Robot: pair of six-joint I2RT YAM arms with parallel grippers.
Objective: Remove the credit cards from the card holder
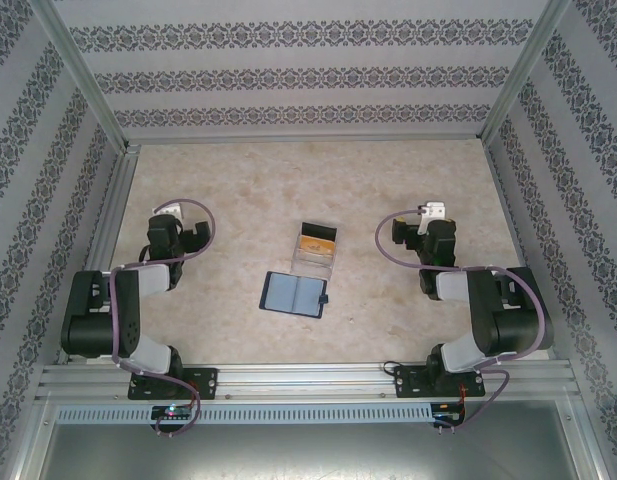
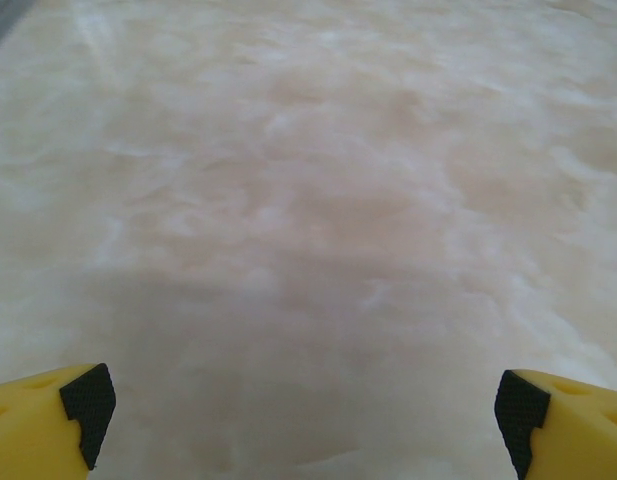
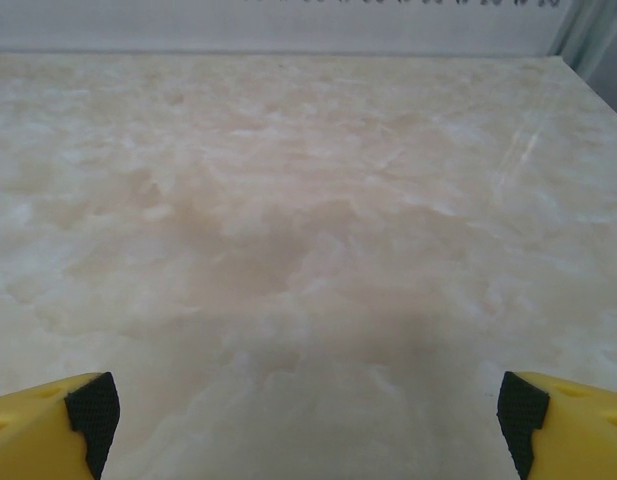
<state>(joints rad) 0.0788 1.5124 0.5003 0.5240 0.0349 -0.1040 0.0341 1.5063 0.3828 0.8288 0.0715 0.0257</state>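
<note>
The card holder (image 1: 294,294) lies opened flat near the table's middle. Its grey-blue inner panels face up and a small tab sticks out on its right side. I cannot make out the credit cards in its pockets from the top view. My left gripper (image 1: 168,213) is far to the left of it, and in the left wrist view it (image 2: 306,410) is open over bare table. My right gripper (image 1: 432,212) is far to the right, and it (image 3: 306,410) is likewise open with nothing between its yellow fingers (image 3: 48,420).
A clear acrylic stand (image 1: 315,250) sits just behind the card holder, with a black flat piece (image 1: 319,232) at its back and something orange inside. Patterned walls and metal rails (image 1: 108,215) enclose the marble-look table (image 1: 238,180).
</note>
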